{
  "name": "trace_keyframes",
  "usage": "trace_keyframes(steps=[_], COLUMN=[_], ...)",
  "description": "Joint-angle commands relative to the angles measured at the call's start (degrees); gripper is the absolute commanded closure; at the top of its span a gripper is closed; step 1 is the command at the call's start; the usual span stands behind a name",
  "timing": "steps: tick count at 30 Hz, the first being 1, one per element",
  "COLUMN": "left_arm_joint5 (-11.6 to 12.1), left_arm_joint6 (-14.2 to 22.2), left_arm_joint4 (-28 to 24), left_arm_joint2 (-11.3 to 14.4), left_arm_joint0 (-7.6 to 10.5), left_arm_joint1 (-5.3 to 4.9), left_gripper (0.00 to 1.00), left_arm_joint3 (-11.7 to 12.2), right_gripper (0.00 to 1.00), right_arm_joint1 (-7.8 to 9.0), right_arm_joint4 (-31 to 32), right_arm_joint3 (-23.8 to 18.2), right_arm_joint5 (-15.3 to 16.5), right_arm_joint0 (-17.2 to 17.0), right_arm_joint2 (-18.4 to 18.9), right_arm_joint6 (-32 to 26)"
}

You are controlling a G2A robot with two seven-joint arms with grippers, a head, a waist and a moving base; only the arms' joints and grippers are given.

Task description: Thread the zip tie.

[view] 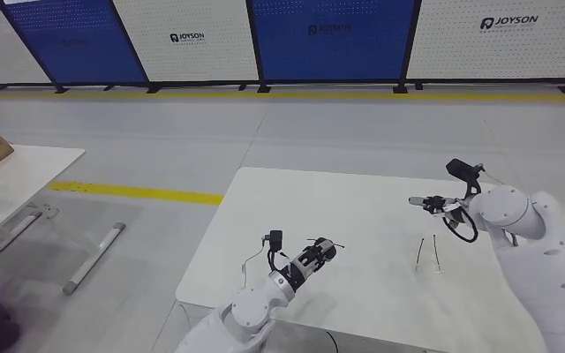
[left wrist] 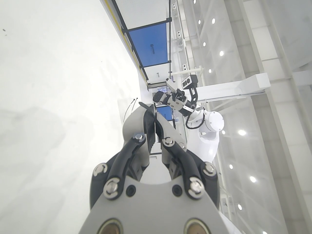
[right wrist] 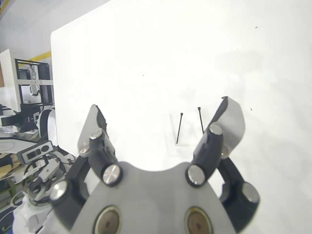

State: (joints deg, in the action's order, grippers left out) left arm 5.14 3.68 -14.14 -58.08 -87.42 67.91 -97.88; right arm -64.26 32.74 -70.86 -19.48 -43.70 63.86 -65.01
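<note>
The white table [view: 371, 212] takes up the lower middle and right of the top view, its surface bare and matt with a few small dark specks. A black zip tie [view: 419, 252] and a second zip tie [view: 436, 253] lie on it toward the right side, near each other and roughly parallel, heads pointing up the frame. The right hand [view: 415, 201] hangs above the table just up-frame of them, with its fingers spread wide and nothing between them. In the right wrist view both ties lie on the table past that gap. The left hand [view: 325, 248] sits low in the centre of the frame, well apart from the ties. Its fingers [left wrist: 146, 122] are pressed together, and a third black zip tie is pinched there. Around the table is grey floor with a yellow line [view: 132, 191]. Blue and white perforated panels [view: 331, 40] stand along the top of the frame, and another white table [view: 31, 172] is at the left edge.
</note>
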Motion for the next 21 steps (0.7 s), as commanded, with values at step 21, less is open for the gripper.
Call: trace_keyframes(steps=[21], left_arm_joint5=[4.1], left_arm_joint6=[-1.8], left_arm_joint4=[2.6], left_arm_joint2=[-1.9], left_arm_joint0=[-3.58], left_arm_joint1=[-0.4], left_gripper=[1.0], left_arm_joint3=[-5.6], right_gripper=[0.0], right_arm_joint1=[0.22], right_arm_joint4=[-3.0], right_arm_joint3=[3.6], right_arm_joint5=[7.2], right_arm_joint0=[-0.4], right_arm_joint2=[0.0], right_arm_joint6=[-3.1])
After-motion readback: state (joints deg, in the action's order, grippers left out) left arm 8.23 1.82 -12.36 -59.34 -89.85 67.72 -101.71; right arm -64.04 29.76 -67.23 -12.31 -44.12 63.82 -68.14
